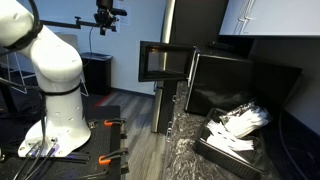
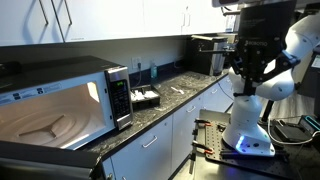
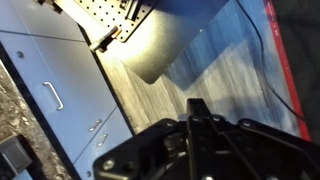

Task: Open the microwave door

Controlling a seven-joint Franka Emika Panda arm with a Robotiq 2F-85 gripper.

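Note:
The microwave [image 1: 245, 82] is a black box on the dark counter; in an exterior view [image 2: 60, 100] its lit cavity shows beside the control panel. The microwave door [image 1: 165, 62], a black frame around a greyish window, stands swung out from the body. I can make the door out in the view with the lit cavity. My gripper [image 2: 246, 88] hangs high over the floor, far from the microwave, and also shows at the top of an exterior view [image 1: 104, 28]. In the wrist view the fingers [image 3: 197, 106] lie together, holding nothing, above wooden floor.
A low black tray of white items [image 1: 235, 135] sits on the counter near the microwave, also in an exterior view [image 2: 147, 97]. White cabinet fronts [image 3: 55, 95] run under the counter. The white robot base [image 1: 58, 110] stands on a dark mat with orange clamps.

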